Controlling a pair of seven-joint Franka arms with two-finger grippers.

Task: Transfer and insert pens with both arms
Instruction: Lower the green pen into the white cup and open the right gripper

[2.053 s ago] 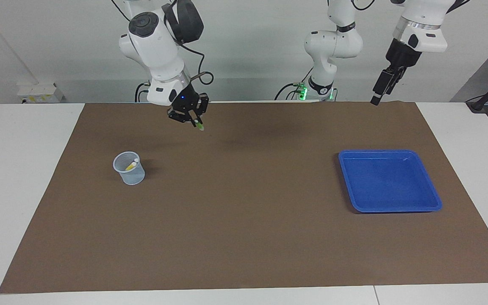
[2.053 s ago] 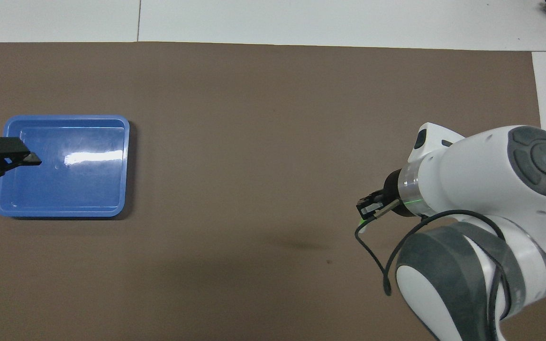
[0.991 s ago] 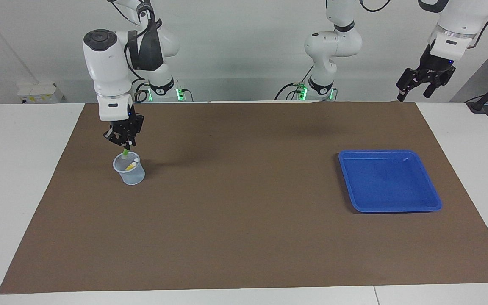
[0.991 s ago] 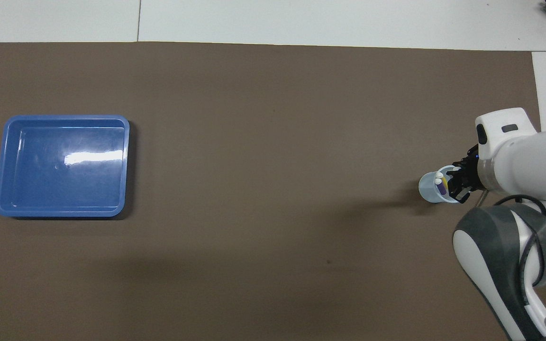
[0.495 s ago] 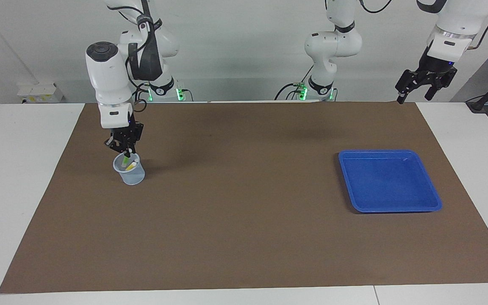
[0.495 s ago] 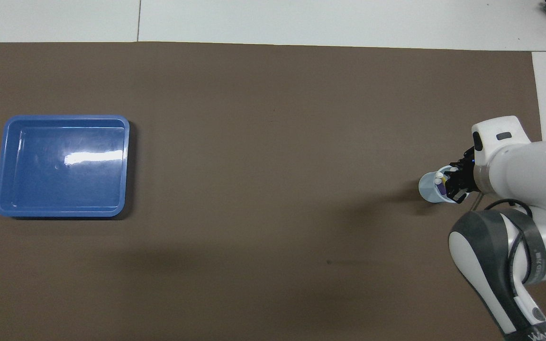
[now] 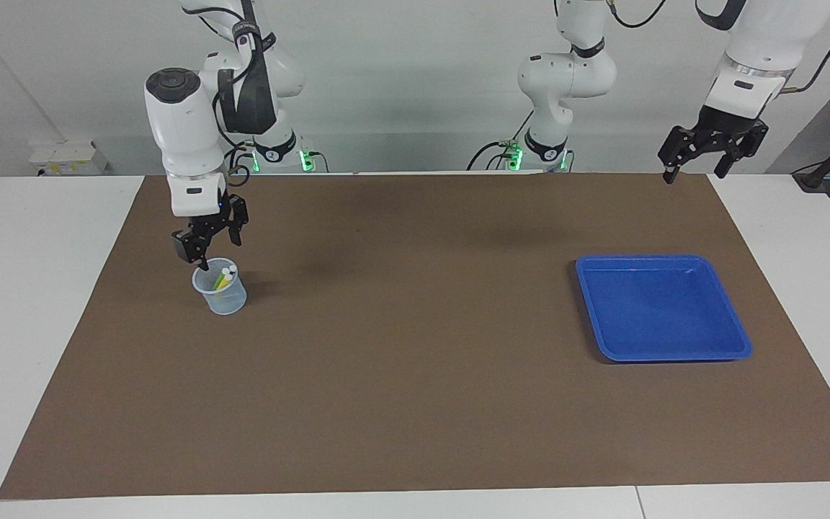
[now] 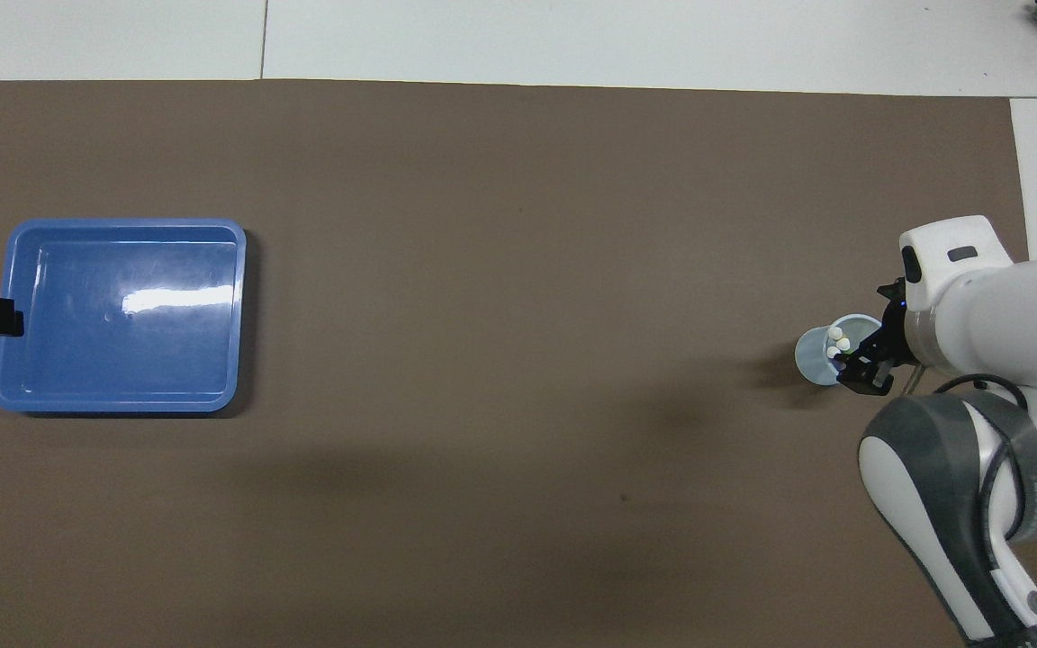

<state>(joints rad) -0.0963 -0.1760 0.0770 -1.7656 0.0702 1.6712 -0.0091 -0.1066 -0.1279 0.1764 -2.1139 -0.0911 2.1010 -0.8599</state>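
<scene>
Facing view: green slim marker pen and yellow slim marker pen standing in the small translucent pale-blue plastic cup, long axes steeply tilted, pale whitish ends up and leaning toward the left arm's end of the table. Three whitish tips clustered at the cup's rim in the overhead view (purple pen's body not made out there). Cup upright on the brown table mat, toward the right arm's end. Right black two-finger gripper just above the cup's rim, fingers spread apart, gripping nothing, clear of the pens. Empty shallow blue rectangular plastic tray well apart, toward the left arm's end of the mat. Left black two-finger gripper raised over the tray's outer side, fingers spread, empty, still moving.
</scene>
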